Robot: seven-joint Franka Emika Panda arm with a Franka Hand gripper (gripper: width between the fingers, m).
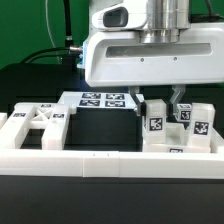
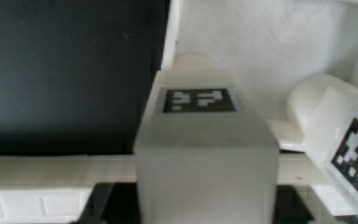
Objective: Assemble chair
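A black desk is being bordered along the bottom of the exterior view by a long low white wall. The white arm is being shown filling the upper right of that frame. The marker board is being seen lying flat at centre. A ladder-like frame is being seen at lower left, near the wall. At lower right, an upright post is being clenched by the hand, with tagged blocks standing just beside it on the exterior view's right. In the wrist view the post's tagged face is being shown centred.
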